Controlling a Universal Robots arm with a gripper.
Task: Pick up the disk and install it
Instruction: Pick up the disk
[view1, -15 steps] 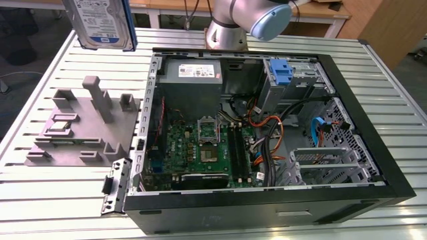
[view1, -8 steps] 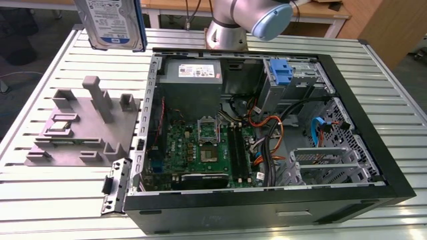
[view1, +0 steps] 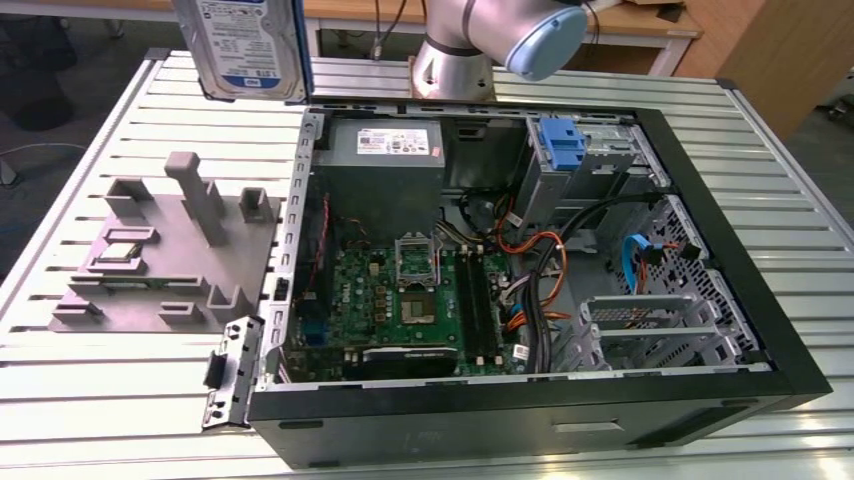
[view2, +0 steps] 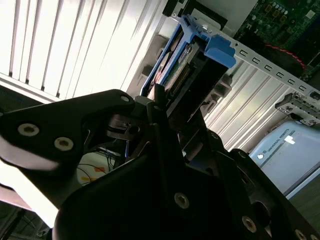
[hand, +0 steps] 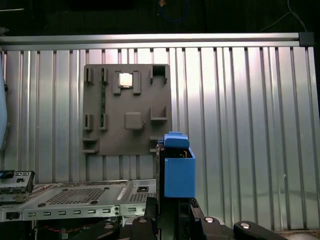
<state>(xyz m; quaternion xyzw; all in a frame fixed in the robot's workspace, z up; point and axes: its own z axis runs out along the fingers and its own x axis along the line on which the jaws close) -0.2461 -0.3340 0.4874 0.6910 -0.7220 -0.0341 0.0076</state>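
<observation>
Plainly, the disk (view1: 247, 45) is off the table and in the air: in the exterior view it hangs upright at the top, on the exterior view's left, outside the computer case (view1: 534, 400) and near its far corner. Its broad silver-grey face is turned to that camera and carries a white-and-blue label, with a blue strip of its carrier running down one edge. In the second wrist view the disk (view2: 192, 57) shows edge-on, with the blue carrier wrapped round its end. The black gripper (view2: 177, 105) has its fingers (view2: 158, 100) closed narrowly against the disk's two flat sides, holding it. In the first wrist view the carrier's blue end (hand: 179, 172) stands out of the gripper (hand: 172, 212) above the slatted metal table (hand: 250, 125).

Below it, on the table, a grey fixture plate (view1: 160, 250) with posts and pockets lies beside the case on the exterior view's left; a small square chip (hand: 125, 79) rests in one pocket. The case lies on its side with the cover off. Inside are a grey power supply (view1: 387, 140) at the far end, a green motherboard (view1: 400, 290), and a bundle of orange and black cables (view1: 534, 270). A blue cable (view1: 638, 262) runs nearby. An empty blue bracket (view1: 567, 145) sits in the metal drive cage (view1: 601, 150) at the far corner on the exterior view's right. The arm's grey joint with its blue cap (view1: 534, 35) stands beyond the case.
</observation>
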